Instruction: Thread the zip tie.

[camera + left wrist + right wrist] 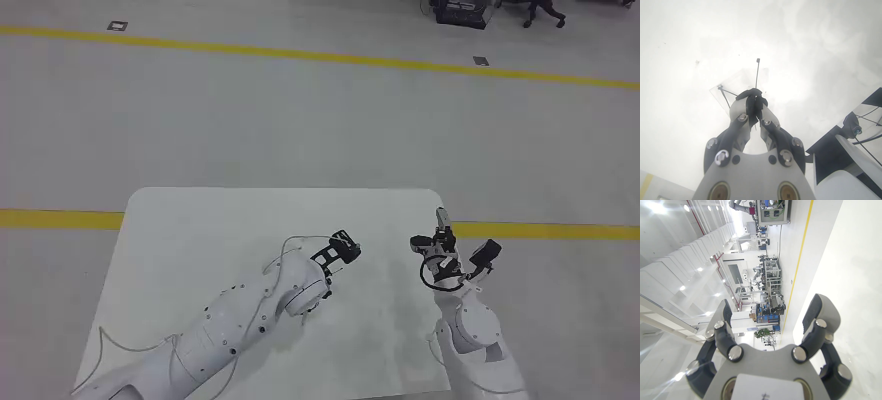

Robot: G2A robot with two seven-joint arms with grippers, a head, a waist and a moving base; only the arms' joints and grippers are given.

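Left fingers [753, 98] are closed on the zip tie [757, 75], pinching the strap part-way along. The head [758, 60] stands out beyond the tips, above the surface [200, 250]. The thin tail end [755, 127] pokes out behind the pads. Right fingers [726, 313] are spread wide and hold nothing. They are turned out toward the room, with the surface along one side. In the top view the two arms' ends sit apart over the surface.

Under the left fingers lies a clear sheet [730, 79] with a second tie [724, 93] on it.

Likely failure points:
- The pinch is narrow on a slick strap. Any sideways pull could make the tie pivot or slide, taking the head off line.
- Little tail shows behind the pads. The right fingers may close on air or knock the left ones.
- The tail is limp, so it may bow away and miss the slot in the head.
- The right fingers face away and need a large turn close to the other arm, so contact between the arms is a risk.
- I cannot tell which face carries the teeth. If the strap enters the wrong way round, it won't lock.
- The second tie sits near enough to snag if the left fingers dip.
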